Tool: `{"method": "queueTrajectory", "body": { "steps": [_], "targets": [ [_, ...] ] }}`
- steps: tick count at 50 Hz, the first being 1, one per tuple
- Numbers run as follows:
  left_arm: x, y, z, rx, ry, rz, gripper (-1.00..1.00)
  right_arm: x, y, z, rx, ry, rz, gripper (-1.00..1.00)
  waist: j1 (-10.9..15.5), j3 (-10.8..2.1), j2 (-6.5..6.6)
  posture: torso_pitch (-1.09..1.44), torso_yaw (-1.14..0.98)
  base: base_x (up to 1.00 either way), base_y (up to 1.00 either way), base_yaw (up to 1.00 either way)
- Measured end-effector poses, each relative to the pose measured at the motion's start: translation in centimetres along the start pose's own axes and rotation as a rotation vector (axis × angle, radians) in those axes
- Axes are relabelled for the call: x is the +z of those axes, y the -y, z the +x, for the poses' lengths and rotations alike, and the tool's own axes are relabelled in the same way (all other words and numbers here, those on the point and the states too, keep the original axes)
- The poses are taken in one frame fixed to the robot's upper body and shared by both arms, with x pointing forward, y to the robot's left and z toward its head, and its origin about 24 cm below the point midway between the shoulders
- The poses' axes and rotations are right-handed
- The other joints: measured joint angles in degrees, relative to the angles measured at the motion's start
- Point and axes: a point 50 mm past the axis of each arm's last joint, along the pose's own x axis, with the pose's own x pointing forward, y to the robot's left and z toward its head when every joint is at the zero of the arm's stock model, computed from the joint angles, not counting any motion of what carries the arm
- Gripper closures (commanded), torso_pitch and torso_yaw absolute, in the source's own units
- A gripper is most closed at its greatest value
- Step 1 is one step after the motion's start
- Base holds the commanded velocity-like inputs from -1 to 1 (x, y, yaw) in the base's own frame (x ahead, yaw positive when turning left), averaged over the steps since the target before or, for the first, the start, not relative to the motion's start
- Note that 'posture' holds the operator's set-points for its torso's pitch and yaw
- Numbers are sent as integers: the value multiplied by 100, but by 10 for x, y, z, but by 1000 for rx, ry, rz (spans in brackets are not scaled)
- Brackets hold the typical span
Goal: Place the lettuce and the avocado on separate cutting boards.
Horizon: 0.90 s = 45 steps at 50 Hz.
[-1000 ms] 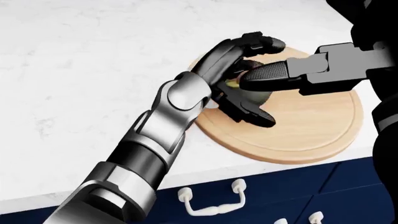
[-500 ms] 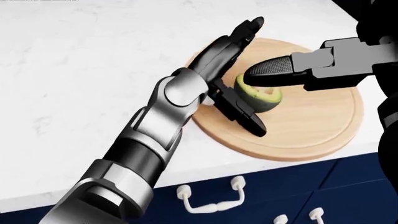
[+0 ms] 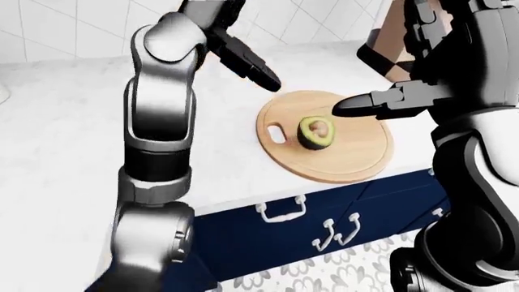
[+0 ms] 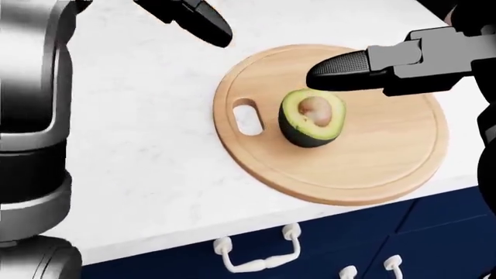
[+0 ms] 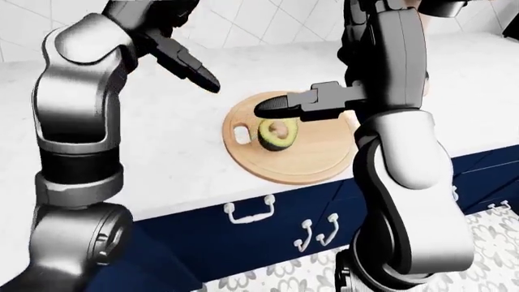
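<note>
Left hand (image 4: 193,20) let go, fingers spread, lifted far-left of avocado (image 4: 311,117). Avocado half now rests alone on round cutting board (image 4: 388,168). Right hand (image 4: 349,68) hovers above it, grip unclear. Lettuce unseen, still to do.

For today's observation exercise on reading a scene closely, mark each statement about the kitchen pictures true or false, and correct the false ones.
1. The avocado half lies on the round wooden cutting board. True.
2. The left hand grips the avocado. False: it is raised clear of the board, holding nothing.
3. The avocado lies cut side up, its pit showing. True.
4. The lettuce sits on the board beside the avocado. False: only the avocado is on the board, and no lettuce shows in any view.
5. The board's handle slot is to the avocado's right in the head view. False: it is to the left.
6. A finger of the right hand points over the board. True.
</note>
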Motion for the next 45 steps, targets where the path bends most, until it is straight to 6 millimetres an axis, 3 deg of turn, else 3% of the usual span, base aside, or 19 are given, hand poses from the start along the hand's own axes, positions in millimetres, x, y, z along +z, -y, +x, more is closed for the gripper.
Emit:
{"method": "queueTrajectory", "body": {
  "steps": [4, 8, 18, 30, 45],
  "targets": [
    [30, -48, -34, 181, 89, -22, -100, 1, 1, 0, -1, -2, -6, -100, -15, 20, 40, 0, 0, 0, 0, 0],
    [46, -65, -77, 299, 179, -55, -100, 3, 4, 0, -18, 2, -13, -100, -4, 14, 66, 0, 0, 0, 0, 0],
    [18, -72, -133, 399, 66, -109, -100, 9, 10, 0, -32, 15, -28, -100, -24, 91, 89, 0, 0, 0, 0, 0],
    [-2, -69, -168, 444, 2, -116, -100, 11, 16, -5, -54, 18, -37, -100, -29, 74, 159, 0, 0, 0, 0, 0],
    [-35, -75, -176, 511, -81, -138, -100, 2, 28, -11, -101, -8, -50, -100, -46, 22, 230, 0, 0, 0, 0, 0]
  ]
}}
